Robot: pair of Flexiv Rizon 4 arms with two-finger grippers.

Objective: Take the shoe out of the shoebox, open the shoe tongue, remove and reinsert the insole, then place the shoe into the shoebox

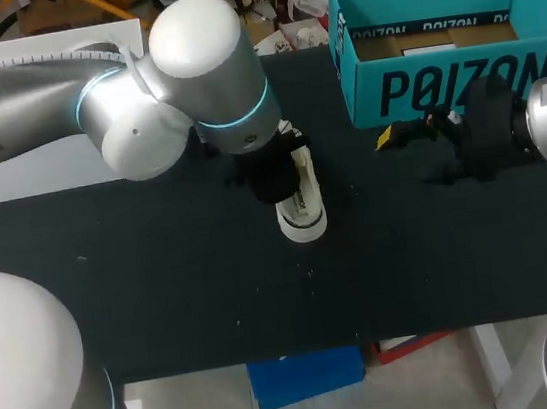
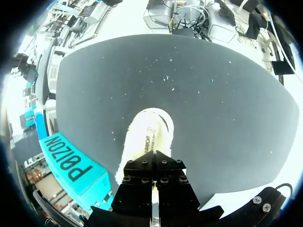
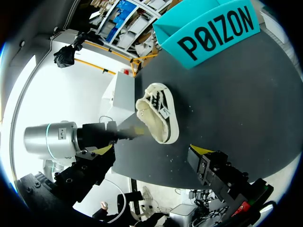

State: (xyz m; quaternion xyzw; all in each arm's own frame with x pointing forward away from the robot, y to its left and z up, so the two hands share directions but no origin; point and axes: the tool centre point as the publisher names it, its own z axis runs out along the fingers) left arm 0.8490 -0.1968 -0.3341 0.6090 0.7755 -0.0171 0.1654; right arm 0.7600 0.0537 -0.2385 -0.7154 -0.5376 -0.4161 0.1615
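Since the shoe (image 1: 302,213) lies on the counter (image 1: 162,280), outside the shoebox (image 1: 450,85), the head view suggests that removal is done, while the tongue, the insole and the return remain; the left hand (image 1: 290,177) sits over its opening. The left wrist view leaves that grip unclear: I cannot tell. The right wrist view shows the right hand (image 3: 154,150) spread and empty, apart from the shoe.

Table (image 1: 165,299): black matte top, straight front edge | white specks (image 2: 166,78): tiny, scattered loose over the bare dark surface
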